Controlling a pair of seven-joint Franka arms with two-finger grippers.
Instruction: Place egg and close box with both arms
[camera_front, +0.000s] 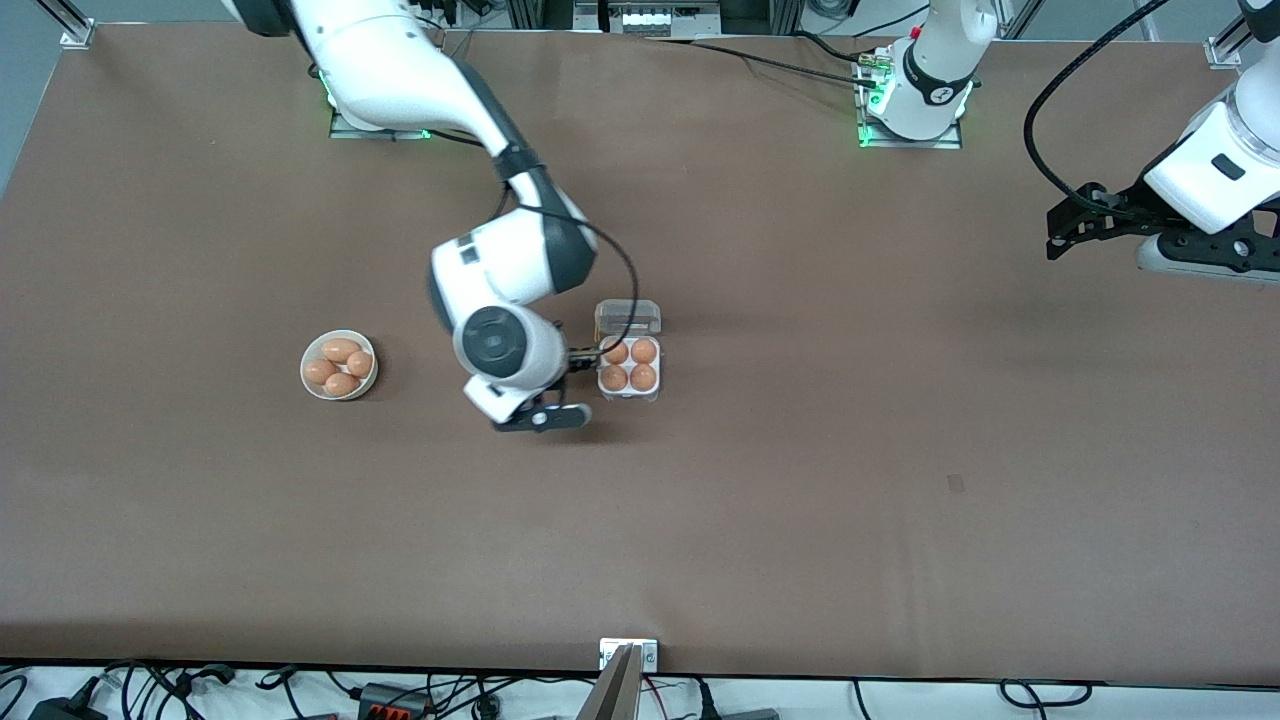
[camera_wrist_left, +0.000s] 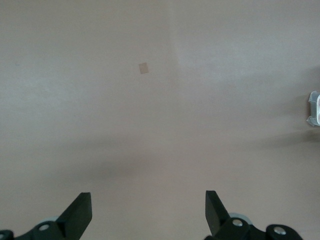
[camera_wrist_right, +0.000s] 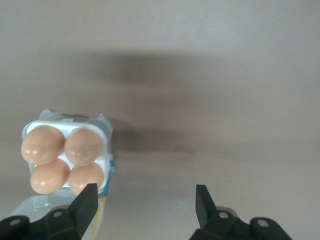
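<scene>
The box (camera_front: 629, 366) sits mid-bench with four brown eggs (camera_front: 630, 364) filling its four cells and its clear lid (camera_front: 627, 318) hinged open, while a white bowl (camera_front: 339, 365) toward the right arm's end holds four more eggs. The right pincer (camera_wrist_right: 142, 202) hangs low just beside the box, fingers spread wide and holding nothing. The left pincer (camera_wrist_left: 148, 210) waits wide open and empty over bare bench (camera_front: 900, 400) at the left arm's end; no legible writing is seen.
</scene>
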